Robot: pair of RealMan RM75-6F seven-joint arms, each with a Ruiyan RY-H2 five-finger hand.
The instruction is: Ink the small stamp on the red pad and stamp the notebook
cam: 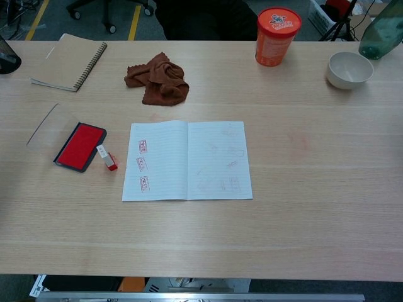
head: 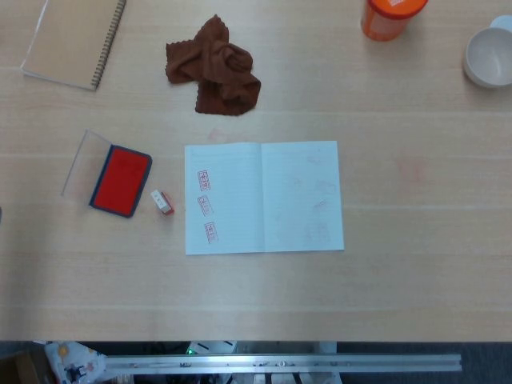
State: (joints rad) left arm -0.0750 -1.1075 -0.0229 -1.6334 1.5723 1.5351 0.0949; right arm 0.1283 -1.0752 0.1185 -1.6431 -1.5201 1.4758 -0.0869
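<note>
Light wood bench [head: 416, 264] fills the whole head view, and only a sliver of the left hand shows at the left edge, so I can't tell what the fingers are doing. Open notebook [head: 264, 198] lies flat in the middle, with three red stamp marks already down its left page and faint ones on the right page. Just left of it sits the small stamp [head: 162, 202], lying on its side, apart from the notebook edge. Right next to the stamp is the red pad [head: 122, 180], lid [head: 83, 162] flipped open to its left. Further back there's a brown cloth [head: 216, 67], a spiral notepad [head: 74, 40], an orange cup [head: 389, 18] and a white bowl [head: 488, 58].

Chest view, same deal: notebook [cam: 187, 160] centre, stamp [cam: 107, 157] tucked between pad [cam: 80, 146] and notebook, neither arm in sight. Cloth [cam: 157, 78], notepad [cam: 68, 61], cup [cam: 278, 36] and bowl [cam: 349, 69] line the far side, with something green poking in at the top right corner.

My read: this is a between-steps moment, nothing picked up yet. The stamp is nearer the left side, so the left hand probably needs to come in, pinch that little thing upright, dab it on the pad, then press it onto a free bit of page.
</note>
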